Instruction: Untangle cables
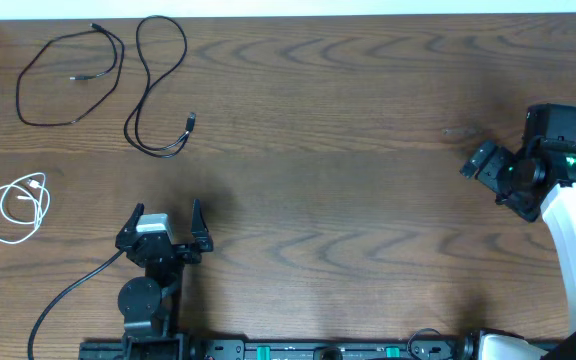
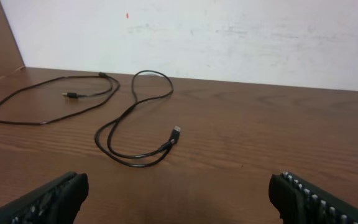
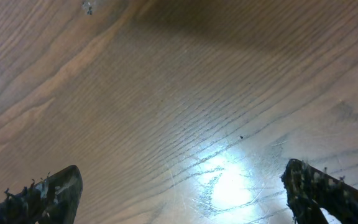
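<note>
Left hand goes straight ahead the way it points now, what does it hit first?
Likely the nearer black cable: the open left hand aims at its bottom loop. Hand height is unclear, so it might pass over.

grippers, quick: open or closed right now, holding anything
Left gripper: open, holding nothing.
Right gripper: open, holding nothing.

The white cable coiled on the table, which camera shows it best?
The overhead view: the white cable lies coiled near the left edge, fully visible. The left wrist view shows only black cables, the right wrist view only wooden tabletop.
</note>
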Tool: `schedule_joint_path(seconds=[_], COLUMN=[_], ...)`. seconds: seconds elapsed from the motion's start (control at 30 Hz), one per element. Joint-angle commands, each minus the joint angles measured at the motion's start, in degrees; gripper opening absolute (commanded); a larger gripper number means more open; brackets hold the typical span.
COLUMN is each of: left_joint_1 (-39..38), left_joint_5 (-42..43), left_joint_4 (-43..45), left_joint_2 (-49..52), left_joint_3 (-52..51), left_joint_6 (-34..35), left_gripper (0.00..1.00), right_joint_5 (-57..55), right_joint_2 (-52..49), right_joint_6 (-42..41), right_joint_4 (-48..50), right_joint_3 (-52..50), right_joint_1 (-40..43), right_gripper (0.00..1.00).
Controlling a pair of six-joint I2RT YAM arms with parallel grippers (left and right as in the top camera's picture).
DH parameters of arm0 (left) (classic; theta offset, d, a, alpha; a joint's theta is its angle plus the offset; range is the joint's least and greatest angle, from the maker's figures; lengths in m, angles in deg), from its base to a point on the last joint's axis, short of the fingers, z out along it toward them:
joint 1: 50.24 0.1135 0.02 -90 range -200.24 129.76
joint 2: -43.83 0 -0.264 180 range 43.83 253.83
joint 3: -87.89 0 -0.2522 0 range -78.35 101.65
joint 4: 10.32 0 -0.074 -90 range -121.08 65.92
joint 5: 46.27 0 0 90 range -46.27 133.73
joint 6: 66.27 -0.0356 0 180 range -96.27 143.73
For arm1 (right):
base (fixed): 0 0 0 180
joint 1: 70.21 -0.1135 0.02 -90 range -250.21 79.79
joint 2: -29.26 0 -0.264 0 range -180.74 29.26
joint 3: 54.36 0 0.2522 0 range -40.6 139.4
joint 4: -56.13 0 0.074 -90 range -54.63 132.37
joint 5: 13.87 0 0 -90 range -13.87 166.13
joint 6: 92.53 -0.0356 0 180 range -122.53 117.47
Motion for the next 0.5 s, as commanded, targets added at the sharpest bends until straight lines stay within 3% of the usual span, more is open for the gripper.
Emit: schedule_joint_path(seconds=[0.0,0.47], left_joint_1=[0.2,0.3], left_joint_5=[-0.1,0.2], left_joint_4=[-2.1,-1.7], left_joint_2=[-0.6,-0.5], left_joint_3=[-1.1,-1.1], left_joint_6=[-1.2,-1.2], left_gripper=[0.98,0.98], right_joint_5=[-0.7,-0.7], right_joint_2=[0.0,0.0], right_joint_6=[0.8,0.8], right_joint_4=[0.0,0.0], right_joint_3=[0.1,0.1], right_joint_1=[0.5,0.5], right_gripper=[0.99,0.99])
